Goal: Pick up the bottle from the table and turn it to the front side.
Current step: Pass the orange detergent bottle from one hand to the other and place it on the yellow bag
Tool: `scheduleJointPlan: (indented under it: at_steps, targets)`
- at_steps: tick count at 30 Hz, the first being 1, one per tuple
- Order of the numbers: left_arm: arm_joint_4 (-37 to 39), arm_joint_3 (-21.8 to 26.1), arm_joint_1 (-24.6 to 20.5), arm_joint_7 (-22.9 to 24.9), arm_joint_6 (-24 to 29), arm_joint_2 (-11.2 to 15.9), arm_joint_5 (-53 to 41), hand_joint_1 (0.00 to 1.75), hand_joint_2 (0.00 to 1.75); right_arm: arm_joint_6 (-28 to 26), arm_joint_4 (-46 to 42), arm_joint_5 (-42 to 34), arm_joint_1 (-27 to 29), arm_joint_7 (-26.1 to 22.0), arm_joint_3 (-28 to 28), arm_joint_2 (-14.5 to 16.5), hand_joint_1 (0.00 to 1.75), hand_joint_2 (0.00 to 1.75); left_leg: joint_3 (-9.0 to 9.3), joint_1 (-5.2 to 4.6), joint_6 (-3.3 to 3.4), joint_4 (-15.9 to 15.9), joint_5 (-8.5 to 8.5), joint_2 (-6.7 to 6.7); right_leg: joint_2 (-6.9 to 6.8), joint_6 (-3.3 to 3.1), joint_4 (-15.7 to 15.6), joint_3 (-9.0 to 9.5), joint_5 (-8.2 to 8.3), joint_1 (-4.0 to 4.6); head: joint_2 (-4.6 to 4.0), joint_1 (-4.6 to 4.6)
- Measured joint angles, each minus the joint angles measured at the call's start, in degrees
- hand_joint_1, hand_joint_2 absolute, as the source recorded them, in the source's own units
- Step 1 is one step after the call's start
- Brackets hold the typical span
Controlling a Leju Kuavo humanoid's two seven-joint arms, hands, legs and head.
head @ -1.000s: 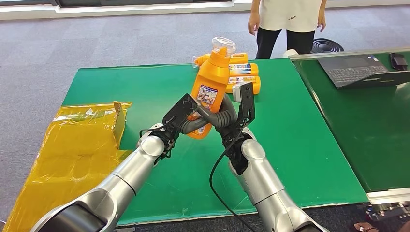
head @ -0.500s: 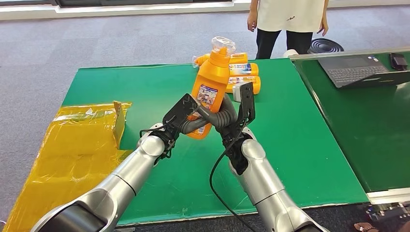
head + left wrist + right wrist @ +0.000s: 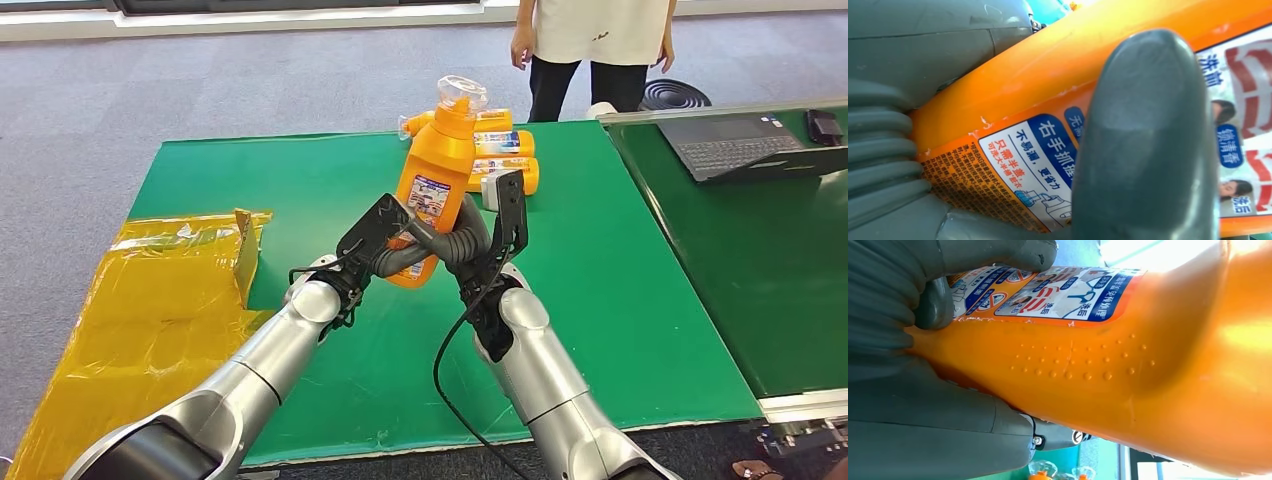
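Nearest the camera in the head view, two silver arms rise from below and meet over the green worktop [image 3: 300, 180]. The left hand [image 3: 385, 240] and the right hand [image 3: 470, 240] both clasp the lower part of the orange bottle [image 3: 435, 185], one on each side, and hold it off the worktop. The bottle stands nearly upright, leaning a little to the right at the top, with its clear cap [image 3: 460, 95] uppermost and a printed label facing the camera.

In the left wrist view a thick grey thumb [image 3: 1148, 145] presses across the bottle's label [image 3: 1033, 160], which bears blue and white print. In the right wrist view the hand's grey fingers [image 3: 998, 255] wrap over the label edge, and the bottle's orange side [image 3: 1128, 370] shows rows of small raised dots.

To the left of the arms, a piece of cardboard covered in shiny yellow tape [image 3: 150, 320] lies on the left part of the worktop. Beyond the held bottle, more orange bottles [image 3: 505, 145] lie on their sides near the far edge. To the right, a laptop [image 3: 745, 145] sits on a second green surface. Farthest off, a person [image 3: 595, 55] stands just beyond the worktop.
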Motion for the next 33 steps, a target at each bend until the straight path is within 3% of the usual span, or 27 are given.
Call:
scheduleJointPlan:
  at_steps: [33]
  targets:
    - [0.00, 0.01, 0.00, 0.00, 0.02, -0.02, 0.00, 1.75, 1.75, 0.00, 0.00, 0.00, 0.00, 0.00, 0.00, 0.00, 0.16, 1.75, 0.00, 0.00, 0.00, 0.00, 0.00, 0.00, 0.00, 0.00, 0.00, 0.00, 0.00, 0.00, 0.00, 0.00]
